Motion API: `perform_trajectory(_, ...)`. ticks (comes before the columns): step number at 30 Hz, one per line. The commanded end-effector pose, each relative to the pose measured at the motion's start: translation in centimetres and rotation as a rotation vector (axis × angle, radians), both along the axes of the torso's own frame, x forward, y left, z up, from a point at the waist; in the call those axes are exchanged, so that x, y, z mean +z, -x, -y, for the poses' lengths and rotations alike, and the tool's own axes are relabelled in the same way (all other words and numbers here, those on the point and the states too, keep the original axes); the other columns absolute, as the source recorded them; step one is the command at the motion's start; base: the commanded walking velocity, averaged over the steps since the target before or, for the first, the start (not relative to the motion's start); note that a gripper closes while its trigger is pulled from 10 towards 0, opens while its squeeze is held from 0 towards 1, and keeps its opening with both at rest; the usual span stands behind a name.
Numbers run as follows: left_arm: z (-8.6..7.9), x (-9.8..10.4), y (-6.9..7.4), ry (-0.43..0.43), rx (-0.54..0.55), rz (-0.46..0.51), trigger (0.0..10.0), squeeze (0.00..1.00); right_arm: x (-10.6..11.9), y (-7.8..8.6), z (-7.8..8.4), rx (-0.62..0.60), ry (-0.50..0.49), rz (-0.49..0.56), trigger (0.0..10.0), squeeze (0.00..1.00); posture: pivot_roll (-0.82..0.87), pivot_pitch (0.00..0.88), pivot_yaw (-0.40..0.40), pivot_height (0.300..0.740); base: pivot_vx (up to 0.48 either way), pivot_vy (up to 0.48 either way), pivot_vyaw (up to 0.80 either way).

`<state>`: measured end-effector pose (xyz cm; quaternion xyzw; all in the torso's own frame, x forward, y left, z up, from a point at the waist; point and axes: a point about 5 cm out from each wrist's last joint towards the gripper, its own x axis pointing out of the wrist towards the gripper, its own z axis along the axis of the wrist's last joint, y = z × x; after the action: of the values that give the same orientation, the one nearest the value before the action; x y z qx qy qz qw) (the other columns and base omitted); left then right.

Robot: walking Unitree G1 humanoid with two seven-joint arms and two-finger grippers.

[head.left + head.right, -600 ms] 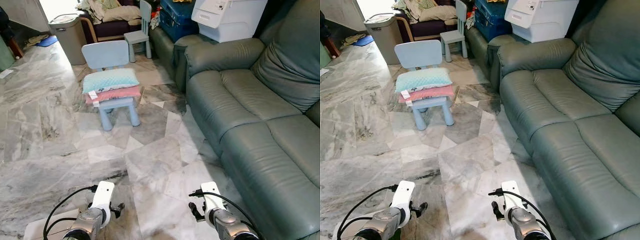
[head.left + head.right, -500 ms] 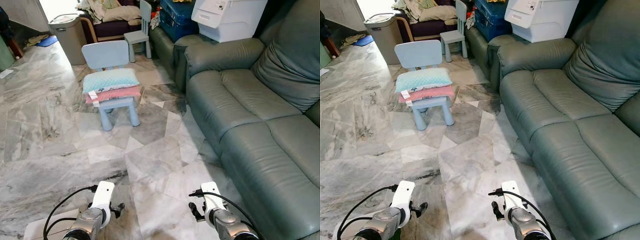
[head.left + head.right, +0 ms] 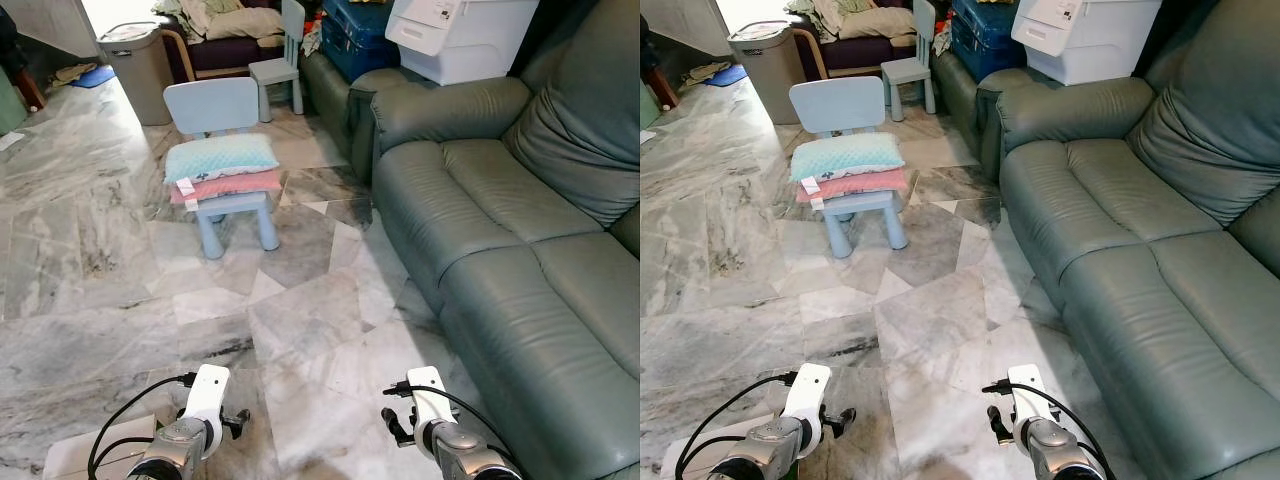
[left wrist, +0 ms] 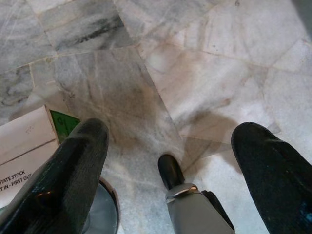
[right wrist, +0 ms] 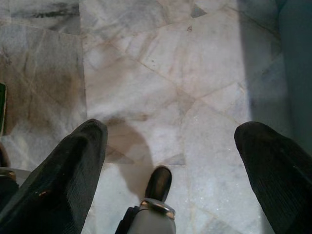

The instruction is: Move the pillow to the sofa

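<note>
A light teal pillow [image 3: 220, 157] lies on top of a pink pillow [image 3: 228, 187] on the seat of a small pale blue chair [image 3: 218, 110], far ahead on the marble floor. The grey-green leather sofa [image 3: 500, 230] runs along the right. Both arms hang low at the bottom edge of the eye views, far from the pillows. My left gripper [image 4: 170, 161] is open over bare marble, its two black fingers [image 4: 68, 180] spread wide. My right gripper [image 5: 170, 161] is likewise open above the floor, with the sofa's base along one edge.
A second small blue chair [image 3: 280, 60], a grey bin [image 3: 135, 60] and an armchair piled with clothes stand at the back. A white box [image 3: 455, 35] and a blue case sit behind the sofa arm. A white carton [image 4: 24, 146] lies by my left side.
The whole picture has shifted slightly, so the camera has moved a little; the arms sit marginally lower in view. The pillows and chair have not moved.
</note>
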<state>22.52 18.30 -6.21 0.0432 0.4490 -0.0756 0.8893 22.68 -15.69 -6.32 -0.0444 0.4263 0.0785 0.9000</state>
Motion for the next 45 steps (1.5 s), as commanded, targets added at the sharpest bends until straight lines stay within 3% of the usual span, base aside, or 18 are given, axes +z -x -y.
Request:
perform_trajectory(1, -0.47, -0.05, 0.17, -0.001, 0.013, -0.01, 10.0, 0.0, -0.05, 0.06, -0.2, -0.006, -0.007, -0.004, 10.0, 0.0, -0.06, 0.0, 0.048, 0.74, 0.0, 0.0, 0.0)
perform_trajectory(15, -0.41, 0.05, 0.03, 0.004, 0.004, 0.002, 10.0, 0.0, -0.02, 0.02, -0.23, -0.002, -0.007, 0.0, 10.0, 0.0, -0.07, 0.0, 0.05, 0.74, 0.0, 0.0, 0.0)
perform_trajectory(45, -0.55, 0.14, -0.05, 0.009, 0.002, 0.009, 10.0, 0.0, 0.1, -0.15, -0.5, 0.02, 0.001, 0.014, 10.0, 0.0, -0.07, 0.0, 0.053, 0.74, 0.368, 0.227, 0.0)
